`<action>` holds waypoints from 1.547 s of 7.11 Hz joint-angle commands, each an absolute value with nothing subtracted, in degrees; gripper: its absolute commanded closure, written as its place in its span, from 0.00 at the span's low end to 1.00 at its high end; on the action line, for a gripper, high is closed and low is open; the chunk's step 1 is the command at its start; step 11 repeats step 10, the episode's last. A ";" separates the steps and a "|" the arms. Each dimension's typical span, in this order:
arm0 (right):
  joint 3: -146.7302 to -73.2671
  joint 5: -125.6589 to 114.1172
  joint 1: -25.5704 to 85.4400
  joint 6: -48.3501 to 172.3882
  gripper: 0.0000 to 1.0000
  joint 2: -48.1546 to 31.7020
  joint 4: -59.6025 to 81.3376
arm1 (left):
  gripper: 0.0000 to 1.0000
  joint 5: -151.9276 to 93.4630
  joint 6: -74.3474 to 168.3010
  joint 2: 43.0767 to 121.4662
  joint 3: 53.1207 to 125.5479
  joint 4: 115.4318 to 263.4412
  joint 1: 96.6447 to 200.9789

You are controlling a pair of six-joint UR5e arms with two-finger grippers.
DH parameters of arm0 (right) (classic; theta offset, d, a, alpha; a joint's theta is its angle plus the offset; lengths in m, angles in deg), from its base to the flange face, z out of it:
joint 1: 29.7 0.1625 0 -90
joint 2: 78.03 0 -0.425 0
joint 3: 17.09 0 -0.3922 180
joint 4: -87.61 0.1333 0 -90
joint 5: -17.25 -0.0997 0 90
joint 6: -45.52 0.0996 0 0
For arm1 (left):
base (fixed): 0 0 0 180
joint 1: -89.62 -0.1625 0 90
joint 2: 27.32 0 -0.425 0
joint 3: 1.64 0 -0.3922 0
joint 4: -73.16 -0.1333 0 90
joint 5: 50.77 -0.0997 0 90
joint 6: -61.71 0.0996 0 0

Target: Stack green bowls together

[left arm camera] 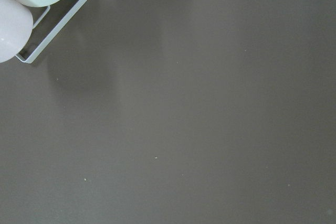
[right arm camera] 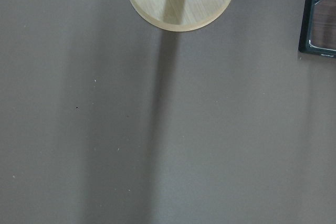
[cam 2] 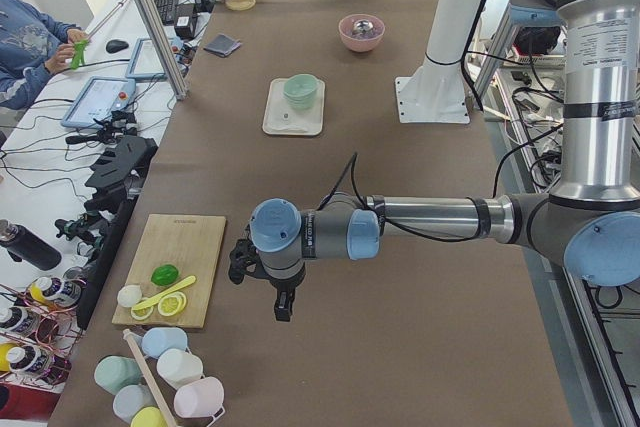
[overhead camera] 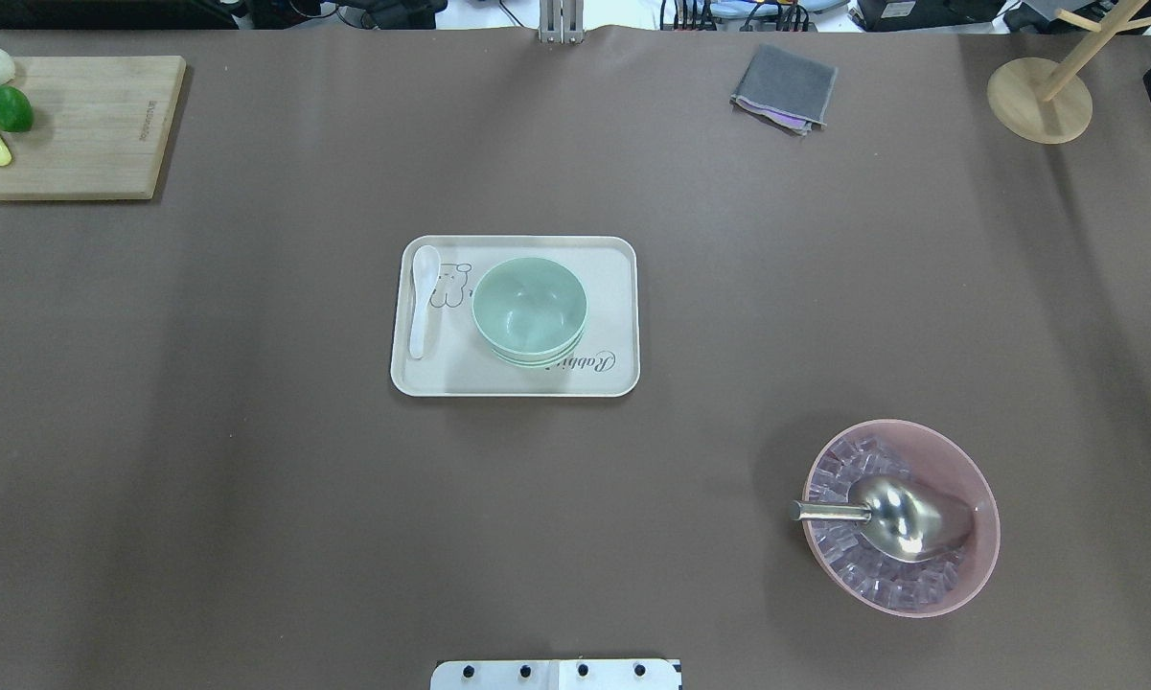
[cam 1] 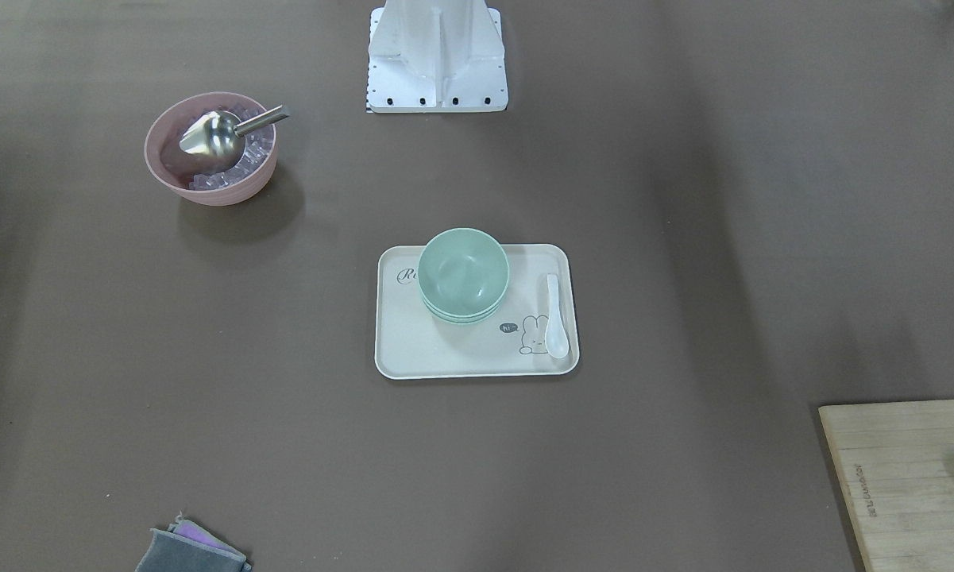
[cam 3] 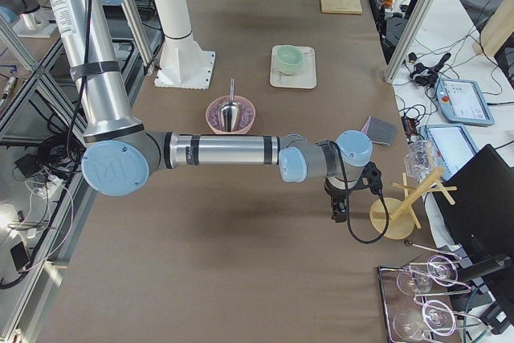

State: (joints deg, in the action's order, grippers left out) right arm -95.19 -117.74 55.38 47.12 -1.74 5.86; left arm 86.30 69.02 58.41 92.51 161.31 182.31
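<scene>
Since the green bowls (cam 1: 463, 274) sit nested in one stack on the tray (cam 1: 413, 357), beside its white spoon (cam 1: 555, 318), stacking looks finished, and I judge no further move is needed. Left gripper (cam 2: 280, 302) and right gripper (cam 3: 337, 210) hang well away from the tray; I cannot tell their opening. Matte brown table cover (cam 1: 683, 238), cluttered lab around.

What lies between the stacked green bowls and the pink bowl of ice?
Nothing: beyond the green bowls there is only the tray edge, then bare table up to the pink bowl. The overhead view shows it best.
</scene>
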 commanded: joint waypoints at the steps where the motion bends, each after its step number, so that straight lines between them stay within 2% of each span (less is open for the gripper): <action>1: -95.76 -117.66 55.38 47.10 0.00 -1.39 5.79 | 0.01 87.57 68.39 58.28 92.41 161.31 182.34; 11: -95.75 -116.78 55.38 47.19 0.00 -1.39 5.79 | 0.01 87.93 61.00 58.28 93.64 161.93 182.34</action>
